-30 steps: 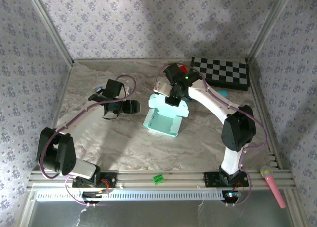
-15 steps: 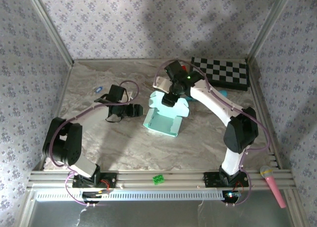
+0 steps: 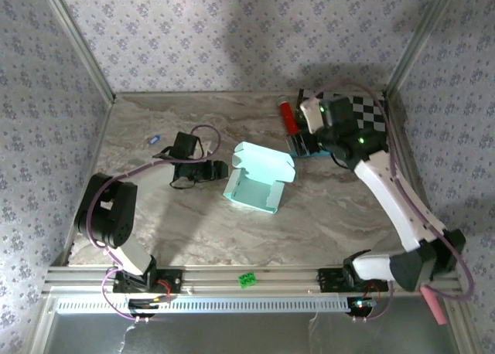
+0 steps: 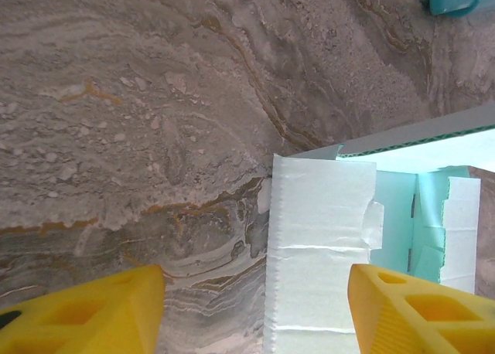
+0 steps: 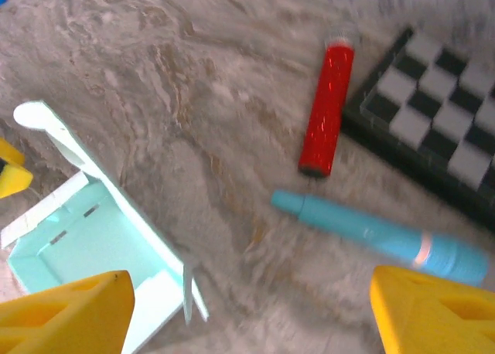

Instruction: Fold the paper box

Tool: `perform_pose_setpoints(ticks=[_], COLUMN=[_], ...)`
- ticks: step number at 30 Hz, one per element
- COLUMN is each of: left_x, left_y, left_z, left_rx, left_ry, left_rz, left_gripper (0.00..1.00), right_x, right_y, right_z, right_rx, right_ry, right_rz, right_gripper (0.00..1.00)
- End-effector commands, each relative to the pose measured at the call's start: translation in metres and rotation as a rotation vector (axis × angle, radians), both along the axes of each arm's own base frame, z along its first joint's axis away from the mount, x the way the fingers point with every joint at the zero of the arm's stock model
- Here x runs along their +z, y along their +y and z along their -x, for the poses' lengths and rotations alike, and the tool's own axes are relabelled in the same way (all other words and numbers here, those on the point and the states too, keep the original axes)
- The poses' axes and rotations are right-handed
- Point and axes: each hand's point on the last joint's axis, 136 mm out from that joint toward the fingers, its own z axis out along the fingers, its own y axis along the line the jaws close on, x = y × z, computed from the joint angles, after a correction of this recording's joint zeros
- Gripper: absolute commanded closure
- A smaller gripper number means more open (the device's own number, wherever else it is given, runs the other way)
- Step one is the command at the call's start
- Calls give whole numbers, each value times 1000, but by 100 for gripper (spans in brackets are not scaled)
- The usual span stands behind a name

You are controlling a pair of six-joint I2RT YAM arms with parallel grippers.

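Swinging off the paper box, the right gripper has travelled to the left edge of the checkerboard and let its jaws spread. The left arm has drawn its elbow in, while the box has hardly shifted.

The box lies left of the checkerboard and nearer the arm bases. It looks about half made. Its tray walls stand up around a mint-green floor. The lid, with its rounded tabs, is laid back open on the side toward the far wall. By my reading, closing that lid and tucking the tabs is what is left.

The left gripper sits farther from the checkerboard, just beside the box's left wall and apparently clear of it. Its yellow fingers are set moderately apart with nothing between them. The right gripper's fingers are spread wide and also empty.

Only the overhead camera takes in both arms and the box's whole outline. The right wrist camera looks down on a red cylinder and a teal toy microphone lying just left of the checkerboard, with the box at the lower left. From above, the microphone is mostly hidden beneath that gripper. The left wrist camera shows the box's pale outer flap close up, creased across and ragged at one corner, which is detail too fine to read from overhead.
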Motion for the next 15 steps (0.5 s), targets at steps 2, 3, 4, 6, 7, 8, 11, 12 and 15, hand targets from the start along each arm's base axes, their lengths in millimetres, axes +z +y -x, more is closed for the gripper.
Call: perform_pose_setpoints(ticks=[2,3,4,6,7,8,11,12,15], left_x=[-7,-8,-10,-14,-16,-18,-24,-25,-28], left_y=[-13,-15,-16,-20,-22,-24,-26,-26,-28], left_z=[6,7,8,11,12,14,17,18,20], left_rx=[-39,-45,-47,-58,-63,-67,-62,-57,-48], left_ry=[23,26,29,40,46,48,59,62,62], left_rz=[45,44,44,50,51,49,43,44,45], left_gripper=[38,38,38,39,39,39,43,43,46], right_x=[-48,-59,-63,-84,-92,-103,-126,-134,-152], right_y=[-13,-17,-20,-20,-17,-14,8,15,27], right_z=[45,51,54,67,72,77,80,80,76], right_rx=[-173,-212,-226,-264,-264,-276,-259,-260,-275], right_ry=[168,186,176,227,250,275,302,303,315], right_rz=[-181,-202,-211,-257,-289,-323,-447,-476,-518], right_gripper=[18,19,19,21,22,23,24,24,25])
